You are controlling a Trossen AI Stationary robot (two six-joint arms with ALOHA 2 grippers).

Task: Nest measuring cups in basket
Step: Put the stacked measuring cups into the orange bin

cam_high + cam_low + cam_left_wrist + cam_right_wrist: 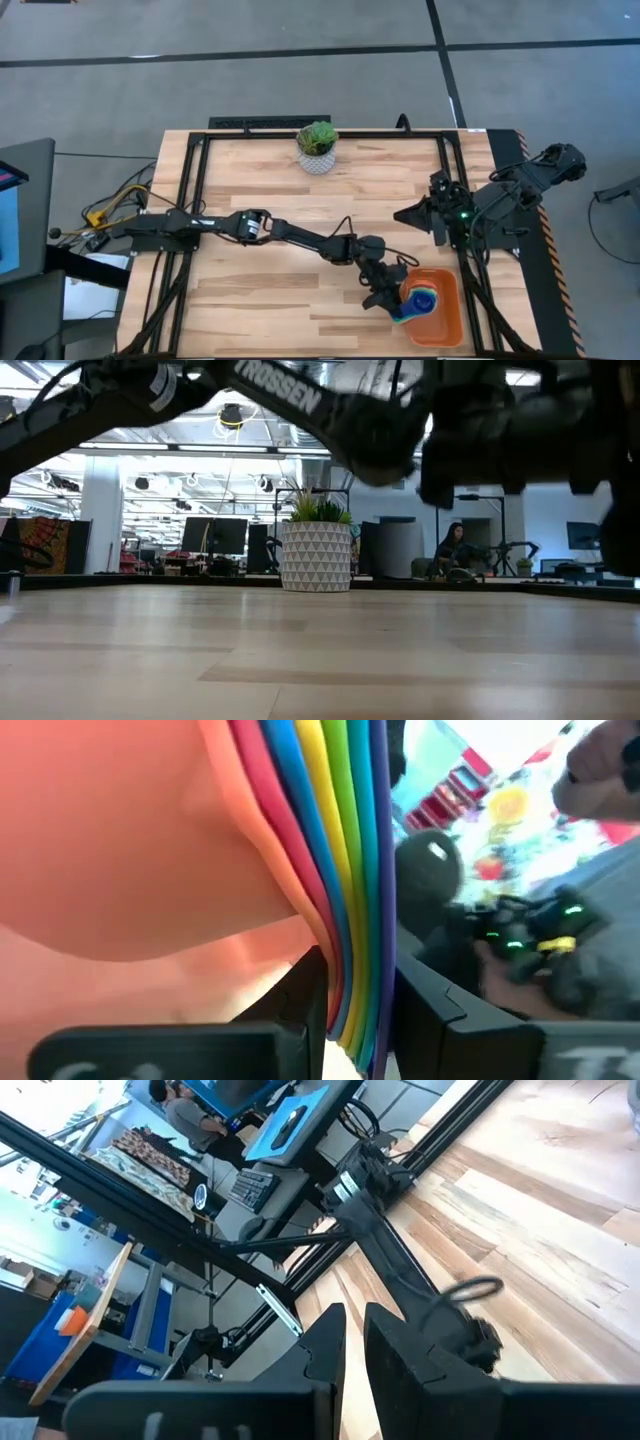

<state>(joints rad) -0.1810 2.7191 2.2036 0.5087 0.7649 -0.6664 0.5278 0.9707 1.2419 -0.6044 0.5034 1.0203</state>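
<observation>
Stacked measuring cups (420,300) nested rainbow-fashion, sitting in the orange basket (452,322) at the desk's (250,180) near right. Handles bunched edge-on between the left pincer's (392,297) fingers, clenched on them. Best eased down flat before letting go, lest the stack tip. Long axis along the handles, pointing left toward that pincer. Right pincer (408,214) parked farther back, nearly closed, empty.

Bright, even overhead light; left wrist view blurs in part.
</observation>
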